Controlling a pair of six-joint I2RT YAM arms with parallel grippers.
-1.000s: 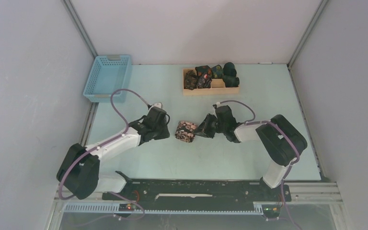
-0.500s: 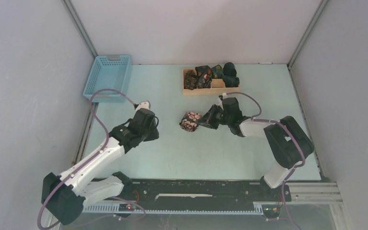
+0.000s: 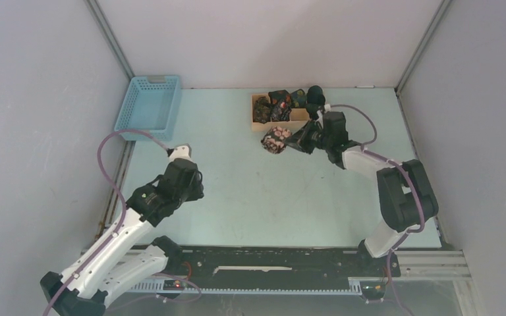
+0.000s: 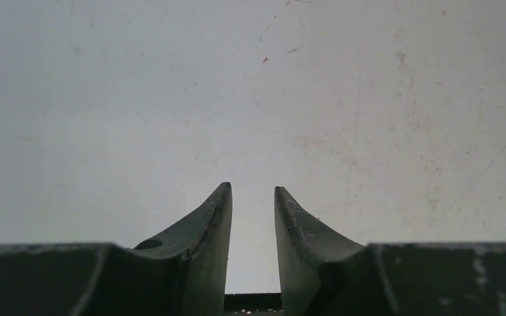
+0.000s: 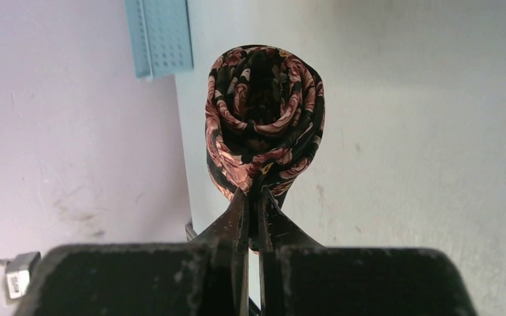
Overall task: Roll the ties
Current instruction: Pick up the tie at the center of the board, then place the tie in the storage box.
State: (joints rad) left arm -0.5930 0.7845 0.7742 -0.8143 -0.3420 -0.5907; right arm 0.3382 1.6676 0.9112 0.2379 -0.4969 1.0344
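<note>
A rolled brown-black fabric tie with pinkish paisley (image 3: 275,139) is at the upper centre of the overhead frame. The right arm's jaws pinch its loose end, just beside the wooden tray (image 3: 258,125) of small dark rolled ties (image 3: 280,100). Lower left, the left arm's jaws stand slightly parted over the pale counter (image 3: 257,197), gripping nothing.

The top external view looks down from high behind the arm bases over the whole pale green table (image 3: 257,197). The left wrist view faces bare table from very near, past the left gripper (image 4: 253,197). The right wrist view looks closely along the right gripper (image 5: 253,197) at the rolled brown-black paisley tie (image 5: 263,112). It shares this tie and the light blue plastic basket (image 3: 148,106) with the top view.
</note>
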